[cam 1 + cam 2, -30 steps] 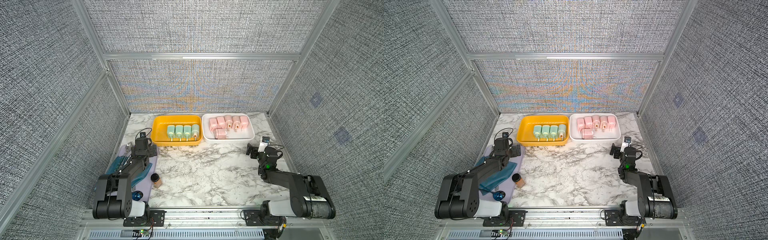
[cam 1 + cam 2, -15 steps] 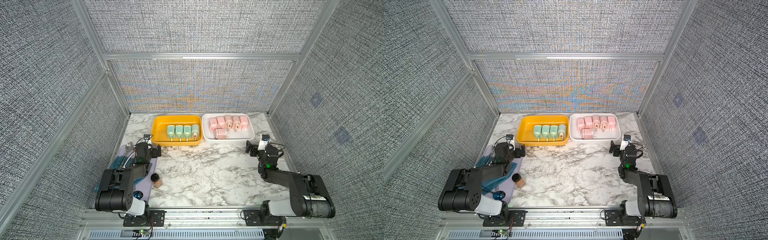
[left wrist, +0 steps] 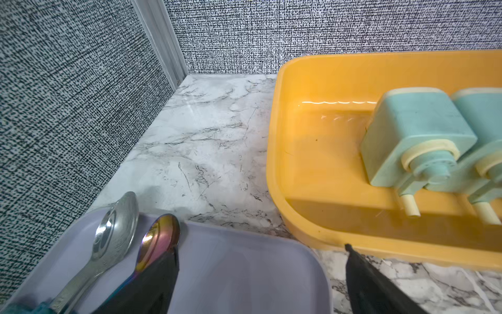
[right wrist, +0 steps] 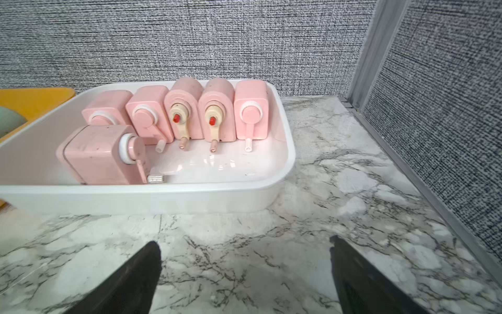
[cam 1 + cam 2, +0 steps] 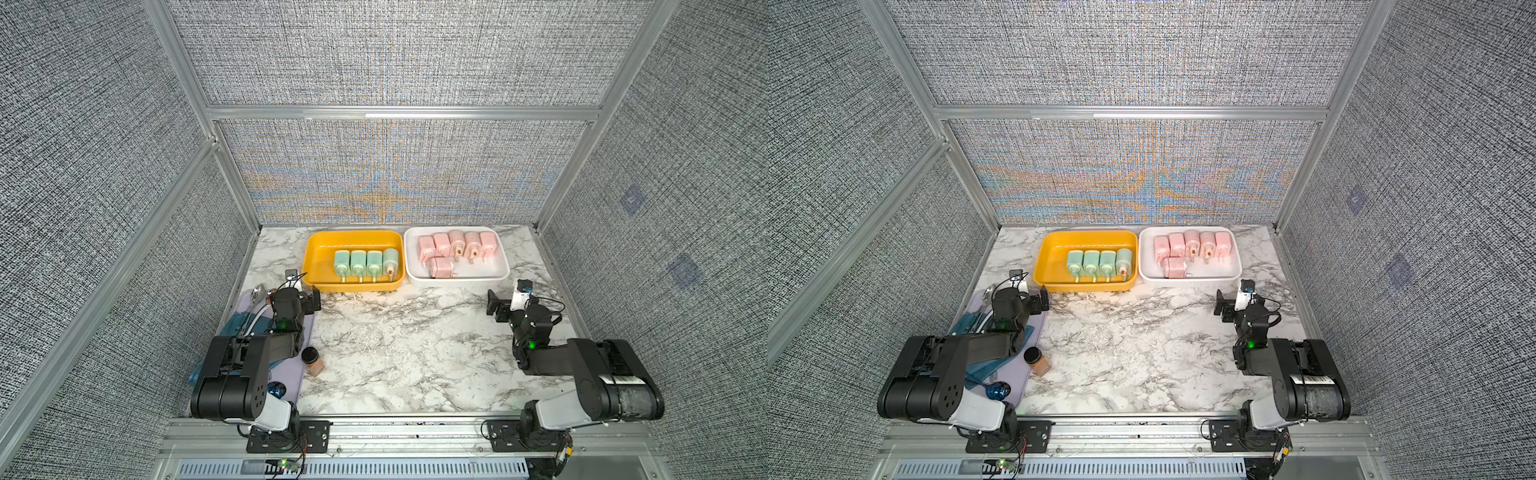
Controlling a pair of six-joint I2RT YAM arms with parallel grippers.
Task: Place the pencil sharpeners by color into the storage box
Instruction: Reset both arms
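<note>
Nearest, both arms are sitting folded low at the front edge. The left gripper (image 3: pixel 260 248) is hanging wide open over a lavender tray (image 3: pixel 244 274) carrying spoons (image 3: pixel 114 231) and, seemingly, a teal cloth (image 5: pixel 237 328) mostly hidden under the arm. A brown jar (image 5: pixel 312 360) is standing beside the tray. The right gripper (image 4: pixel 244 242) is gaping wide above the marble table (image 4: pixel 326 190). Farther back, four green pencil sharpeners (image 5: pixel 365 262) are lying in the yellow box (image 5: pixel 320 249) and six pink pencil sharpeners (image 5: pixel 457 245) in the white box (image 5: pixel 500 266).
</note>
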